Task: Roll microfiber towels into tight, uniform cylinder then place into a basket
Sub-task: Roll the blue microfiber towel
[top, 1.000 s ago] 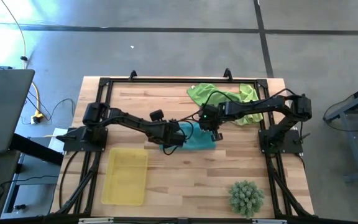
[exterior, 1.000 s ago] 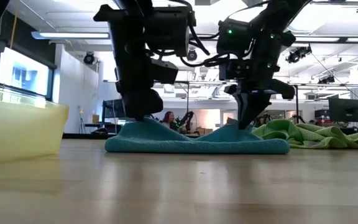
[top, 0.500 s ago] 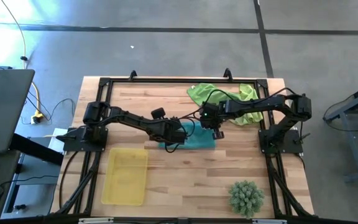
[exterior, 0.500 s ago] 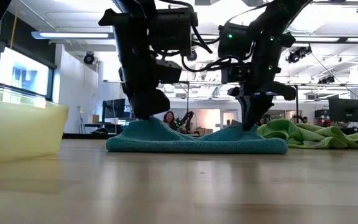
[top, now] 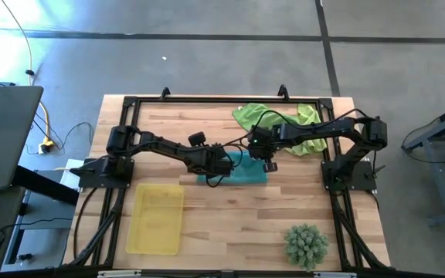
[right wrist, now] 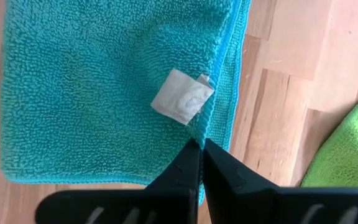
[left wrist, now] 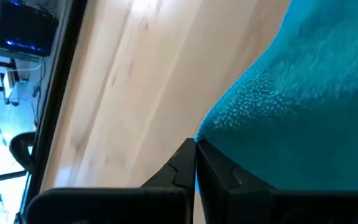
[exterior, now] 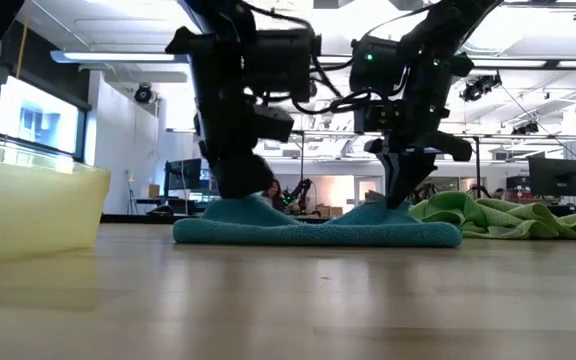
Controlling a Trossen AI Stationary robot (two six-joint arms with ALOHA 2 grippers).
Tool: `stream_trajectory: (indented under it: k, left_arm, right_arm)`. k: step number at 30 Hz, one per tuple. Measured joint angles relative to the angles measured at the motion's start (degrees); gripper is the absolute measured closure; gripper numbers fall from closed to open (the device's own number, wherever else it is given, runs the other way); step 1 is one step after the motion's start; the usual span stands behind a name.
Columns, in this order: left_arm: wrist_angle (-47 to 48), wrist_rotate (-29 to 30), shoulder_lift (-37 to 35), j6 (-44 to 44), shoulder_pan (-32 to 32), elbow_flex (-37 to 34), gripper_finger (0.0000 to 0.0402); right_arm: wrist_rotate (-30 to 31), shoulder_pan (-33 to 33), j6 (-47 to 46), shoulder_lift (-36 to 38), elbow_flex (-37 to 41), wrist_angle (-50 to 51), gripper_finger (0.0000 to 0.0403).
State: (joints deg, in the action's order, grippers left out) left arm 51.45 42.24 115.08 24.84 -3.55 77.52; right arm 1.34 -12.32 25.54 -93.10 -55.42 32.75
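Observation:
The teal towel (top: 238, 173) lies near the table's middle, also in the low view (exterior: 318, 234). My left gripper (top: 221, 165) is shut on its left end and my right gripper (top: 267, 161) is shut on its right end; both point down at it. Two lime green towels (top: 280, 123) lie crumpled in a heap at the far right. The yellow basket (top: 157, 218) stands at the near left with nothing in it. My left gripper pinches the towel's left edge (left wrist: 211, 134) between its two shut fingers, from above. The cloth rises in a low peak (exterior: 243, 208) at the fingers; the rest lies on the table. My right gripper pinches the towel's right edge (right wrist: 199, 129) beside its white label (right wrist: 182, 96) between its two shut fingers, from above. The cloth rises in a small peak (exterior: 383, 210) there; the rest lies flat on the table.
A spiky green ball plant (top: 306, 245) stands at the near right. Black frame rails (top: 207, 100) run around the table. Bare wood (top: 230, 216) lies between the basket and the plant.
My left gripper has moved a little toward the table's right edge with the towel's left end, which has slid along with it; the peak of cloth at its fingers is lower now. My right gripper has kept its place.

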Motion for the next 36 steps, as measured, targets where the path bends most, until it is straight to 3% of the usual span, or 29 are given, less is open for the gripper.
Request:
stream_trajectory:
  k: [13,21,30,32,36]
  left_arm:
    - [0.06,0.30,0.46,0.01,-0.20,0.06,0.0402]
    - [1.00,0.05,0.46,0.46,-0.19,0.06,0.0402]
    - [1.22,-0.06,0.46,0.51,-0.18,0.06,0.0402]
    - [1.31,-0.46,0.46,0.49,-0.18,0.06,0.0402]
    - [1.87,-2.11,0.46,0.48,-0.18,0.06,0.0402]
  right_arm:
    - [2.95,-0.08,0.04,-0.16,0.00,0.37,0.0396]
    - [3.21,-0.09,1.22,-2.77,0.00,-0.10,0.0351]
    - [18.64,0.73,1.18,-2.93,-2.01,1.98,0.0260]
    - [17.82,0.81,-1.83,-2.91,-2.98,3.94,0.0252]
    - [7.29,0.83,-6.82,-2.89,-3.52,4.67,0.0252]
